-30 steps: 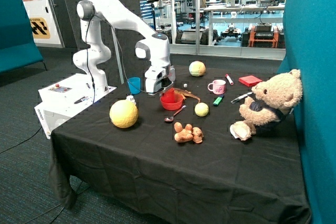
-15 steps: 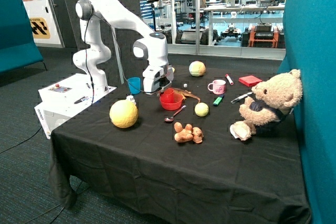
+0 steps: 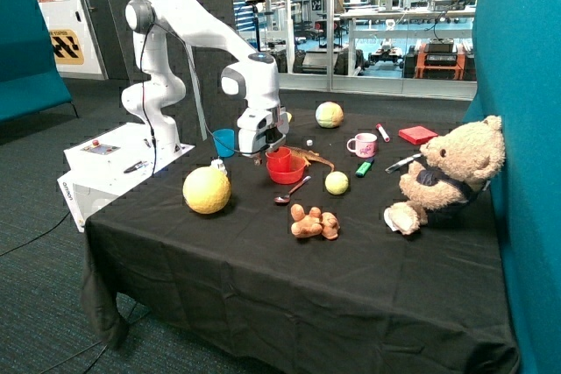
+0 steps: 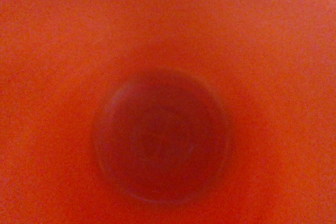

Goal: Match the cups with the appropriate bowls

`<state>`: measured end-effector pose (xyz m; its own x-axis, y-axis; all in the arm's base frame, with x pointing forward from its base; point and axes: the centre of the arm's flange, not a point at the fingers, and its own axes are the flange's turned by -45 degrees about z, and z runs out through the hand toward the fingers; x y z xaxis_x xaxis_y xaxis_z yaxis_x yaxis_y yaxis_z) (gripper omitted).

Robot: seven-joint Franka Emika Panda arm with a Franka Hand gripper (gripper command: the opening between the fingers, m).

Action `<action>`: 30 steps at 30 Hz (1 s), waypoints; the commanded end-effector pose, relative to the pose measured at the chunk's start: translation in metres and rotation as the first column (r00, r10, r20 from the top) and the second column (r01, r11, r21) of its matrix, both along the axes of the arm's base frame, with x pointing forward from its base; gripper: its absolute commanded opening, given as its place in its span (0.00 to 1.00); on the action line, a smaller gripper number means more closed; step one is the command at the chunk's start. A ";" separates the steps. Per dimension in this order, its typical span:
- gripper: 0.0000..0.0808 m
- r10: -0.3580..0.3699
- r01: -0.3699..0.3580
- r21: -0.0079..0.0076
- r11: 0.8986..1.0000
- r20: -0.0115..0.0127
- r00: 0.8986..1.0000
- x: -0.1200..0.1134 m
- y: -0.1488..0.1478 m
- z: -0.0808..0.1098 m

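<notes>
red cup (image 3: 279,158) in red bowl (image 3: 287,171), blue cup (image 3: 224,142), black tablecloth (image 3: 263,260)

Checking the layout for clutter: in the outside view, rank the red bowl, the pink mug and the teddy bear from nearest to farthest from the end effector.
From the end effector:
1. Red bowl, right beside it.
2. Pink mug, mid-table.
3. Teddy bear, at the far edge.

Spoon (image 3: 292,191) and yellow ball (image 3: 207,189) crowd the red bowl (image 3: 287,170); black cloth (image 3: 263,260) nearer the front lies open.

Black-draped table (image 3: 263,286): large yellow ball (image 3: 207,189), small yellow-green ball (image 3: 337,183), pink-and-white handled mug (image 3: 363,144), tan teddy bear (image 3: 449,172), metal spoon (image 3: 291,193).
</notes>
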<state>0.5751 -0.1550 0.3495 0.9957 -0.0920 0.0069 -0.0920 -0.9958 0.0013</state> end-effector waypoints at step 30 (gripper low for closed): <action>0.69 0.253 -0.253 0.002 0.968 -0.007 0.968 -0.065 0.052 0.065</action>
